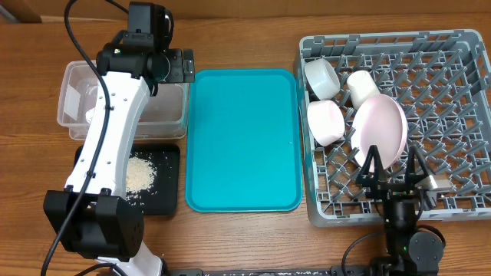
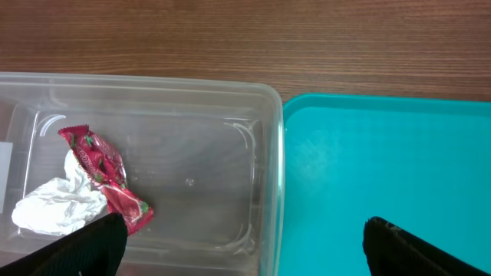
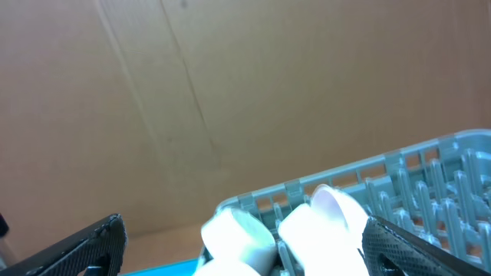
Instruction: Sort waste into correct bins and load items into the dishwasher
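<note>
Red wrapper (image 2: 103, 180) and crumpled tissue (image 2: 55, 208) lay touching at one end of the clear tub (image 2: 261, 146), the wrapper overlapping the tissue's edge. Next to the tub, on the robot's side, rice grains (image 1: 142, 172) were scattered on the black tray (image 1: 170, 203). The left gripper (image 2: 244, 226) hovered over the tub's wall beside the teal tray (image 1: 242, 138), its fingers wide apart and holding nothing. In the dish rack (image 1: 453, 69) the plate (image 1: 381, 129) stood tilted on edge. The bowl (image 1: 326, 121) sat just beside it, and two cups (image 1: 322, 77) lay on their sides behind. The right gripper (image 1: 395, 170) hung over the middle of the rack, fingers spread and empty.
</note>
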`<move>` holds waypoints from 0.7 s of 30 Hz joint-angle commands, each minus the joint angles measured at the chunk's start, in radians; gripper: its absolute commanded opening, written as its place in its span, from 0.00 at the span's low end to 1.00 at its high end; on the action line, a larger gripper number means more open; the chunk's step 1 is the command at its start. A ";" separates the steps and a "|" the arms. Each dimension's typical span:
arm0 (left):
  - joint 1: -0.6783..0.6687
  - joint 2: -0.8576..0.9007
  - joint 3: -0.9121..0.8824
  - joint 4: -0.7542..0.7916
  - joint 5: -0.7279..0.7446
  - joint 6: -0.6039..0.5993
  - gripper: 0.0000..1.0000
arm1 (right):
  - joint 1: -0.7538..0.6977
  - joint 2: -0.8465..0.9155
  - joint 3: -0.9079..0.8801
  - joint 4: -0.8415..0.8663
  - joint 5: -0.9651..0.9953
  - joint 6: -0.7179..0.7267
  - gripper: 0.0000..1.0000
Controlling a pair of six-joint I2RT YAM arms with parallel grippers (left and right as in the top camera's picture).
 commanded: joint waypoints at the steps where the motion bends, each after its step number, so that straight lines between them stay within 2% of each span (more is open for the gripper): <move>1: -0.006 0.011 0.012 -0.002 -0.013 0.007 1.00 | -0.004 -0.012 -0.010 0.009 -0.009 -0.002 1.00; 6: -0.006 0.011 0.012 -0.002 -0.013 0.007 1.00 | -0.004 -0.012 -0.010 -0.022 -0.006 -0.035 1.00; 13: -0.006 0.011 0.012 -0.002 -0.013 0.007 1.00 | -0.004 -0.012 -0.010 -0.194 -0.006 -0.127 1.00; 21: -0.006 0.011 0.012 -0.002 -0.013 0.007 1.00 | -0.004 -0.012 -0.010 -0.236 -0.133 -0.434 1.00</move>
